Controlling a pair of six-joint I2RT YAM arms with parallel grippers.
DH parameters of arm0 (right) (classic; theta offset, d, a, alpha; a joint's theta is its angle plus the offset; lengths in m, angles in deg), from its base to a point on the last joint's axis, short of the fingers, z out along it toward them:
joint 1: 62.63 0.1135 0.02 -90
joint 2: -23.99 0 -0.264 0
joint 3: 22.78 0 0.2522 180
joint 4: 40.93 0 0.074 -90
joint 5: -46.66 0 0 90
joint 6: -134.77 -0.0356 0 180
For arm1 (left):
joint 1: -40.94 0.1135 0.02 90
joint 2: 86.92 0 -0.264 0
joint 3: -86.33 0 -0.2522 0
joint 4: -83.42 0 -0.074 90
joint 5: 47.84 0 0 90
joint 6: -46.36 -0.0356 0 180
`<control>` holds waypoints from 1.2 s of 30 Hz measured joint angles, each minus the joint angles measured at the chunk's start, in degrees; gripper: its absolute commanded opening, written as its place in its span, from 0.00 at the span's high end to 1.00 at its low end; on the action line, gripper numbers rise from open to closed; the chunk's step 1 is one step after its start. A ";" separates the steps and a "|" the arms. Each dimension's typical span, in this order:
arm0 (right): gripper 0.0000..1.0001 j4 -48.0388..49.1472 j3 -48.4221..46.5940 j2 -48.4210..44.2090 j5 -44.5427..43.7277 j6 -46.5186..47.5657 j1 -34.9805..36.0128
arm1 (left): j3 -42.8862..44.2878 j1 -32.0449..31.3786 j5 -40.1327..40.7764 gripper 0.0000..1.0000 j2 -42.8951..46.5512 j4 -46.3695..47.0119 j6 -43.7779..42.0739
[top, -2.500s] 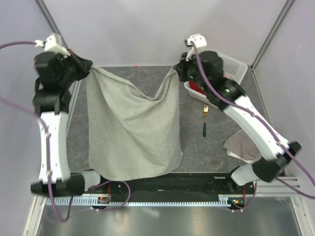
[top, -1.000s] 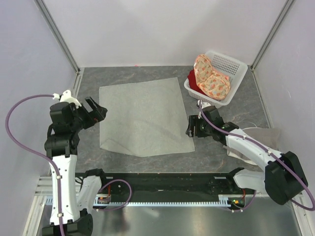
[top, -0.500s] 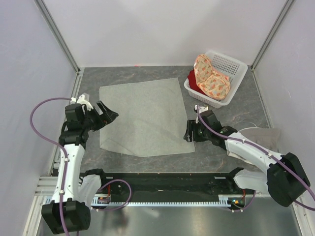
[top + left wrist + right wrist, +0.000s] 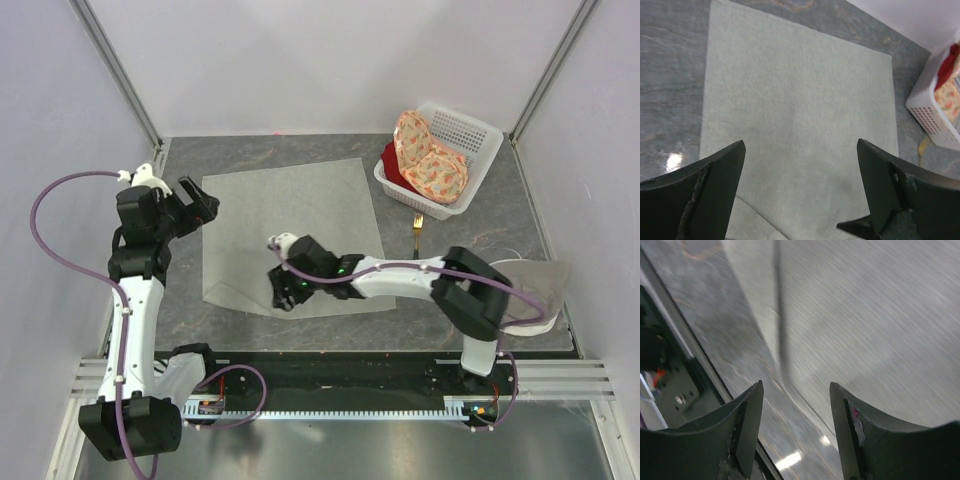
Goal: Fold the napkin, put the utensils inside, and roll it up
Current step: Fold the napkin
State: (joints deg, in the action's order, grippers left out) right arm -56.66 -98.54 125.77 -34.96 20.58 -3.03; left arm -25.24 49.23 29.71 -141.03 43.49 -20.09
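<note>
Your left jaws stand wide open and empty, just beside the left edge of the napkin [image 4: 300, 220]. Your right jaws are parted too, gripping nothing, low over the napkin's near edge. That wrist view is blurred, so you cannot tell whether they touch the cloth. The napkin lies spread flat on the bench [image 4: 520, 215], its near-left corner slightly rumpled. The fork [image 4: 417, 224] lies off to its right, near the basket [image 4: 480, 130]. As I judge it, no fold is made yet: folding, loading the fork and rolling are all left to do.
</note>
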 measured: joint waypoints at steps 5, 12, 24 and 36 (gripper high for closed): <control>0.39 2.86 -12.22 11.50 3.28 1.92 4.31 | -0.70 0.15 3.61 0.00 0.57 0.39 -1.62; 0.41 3.32 -20.55 19.15 5.60 3.23 4.42 | -1.84 0.26 5.49 0.00 1.29 0.57 -2.62; 0.56 3.37 -23.02 23.80 8.04 2.97 4.26 | -2.16 0.26 5.92 0.00 1.29 0.59 -2.69; 1.00 4.22 -24.20 25.05 9.38 1.53 4.31 | -2.21 0.26 5.90 0.00 1.29 0.59 -2.69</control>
State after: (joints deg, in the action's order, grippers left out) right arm -52.45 -122.73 150.82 -25.58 22.11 1.27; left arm -27.44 49.49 35.61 -139.74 44.08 -22.78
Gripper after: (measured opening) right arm 0.018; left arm 0.994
